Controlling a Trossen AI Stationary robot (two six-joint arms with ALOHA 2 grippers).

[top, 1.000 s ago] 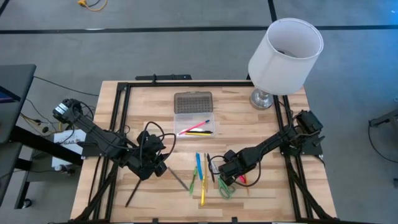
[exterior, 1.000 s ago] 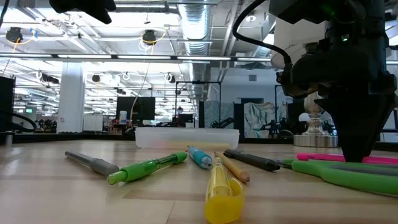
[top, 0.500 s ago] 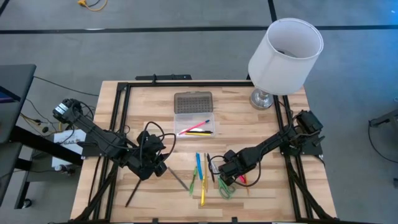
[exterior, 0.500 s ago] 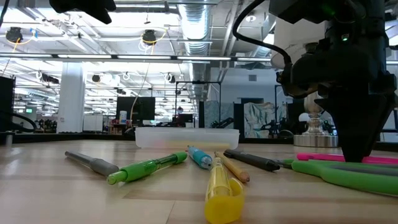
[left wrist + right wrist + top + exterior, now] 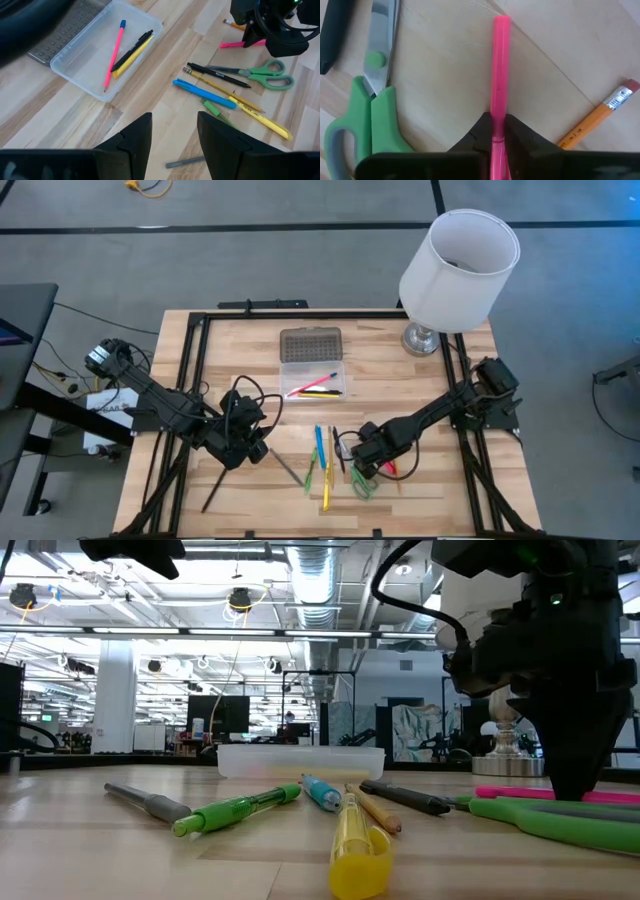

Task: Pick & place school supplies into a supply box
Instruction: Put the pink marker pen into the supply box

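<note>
1. My right gripper (image 5: 498,131) is down on the table with its fingers pinched on the pink marker (image 5: 500,75), near the middle, so the barrel sticks out on both sides of them.
2. I judge the grip is roughly central, but I should lift slowly and straight up or one end may droop and swivel.
3. The green-handled scissors (image 5: 367,115) lie close beside the marker and an orange pencil (image 5: 597,118) lies on its other side; I must rise clear of both before I turn.
4. Seen from above, the supply box (image 5: 313,377) sits at about eleven o'clock from my gripper, well apart, its lid (image 5: 310,343) lying open behind it.
5. I should turn the marker to lie along the box's length before letting go.
6. My left gripper (image 5: 173,135) waits spread open at nine o'clock from the pen cluster (image 5: 322,455).
</note>
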